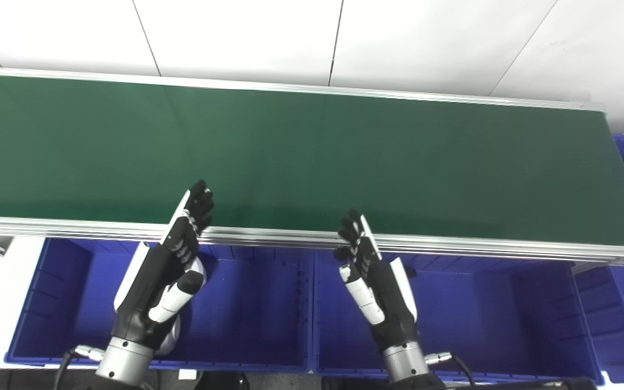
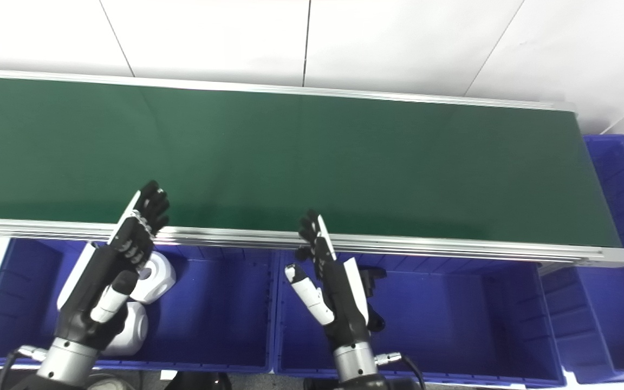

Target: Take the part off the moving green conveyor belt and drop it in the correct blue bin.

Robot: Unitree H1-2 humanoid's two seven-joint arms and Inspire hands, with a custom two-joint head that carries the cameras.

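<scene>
Left robot hand point(image 2: 114, 271) open above white parts point(image 2: 152, 279) in bin point(image 2: 225, 325).

White panelled wall point(image 1: 236, 38) with thin dark seams (evenly, brightly lit) behind.

Left hand point(image 1: 163, 273): black fingers and palm, white thumb segment and white side plating, silver cylindrical wrist collar, black cable trailing from a metal connector. Right hand point(image 1: 372, 281): showing the matching black-and-white shell, silver wrist, cable plug.
</scene>
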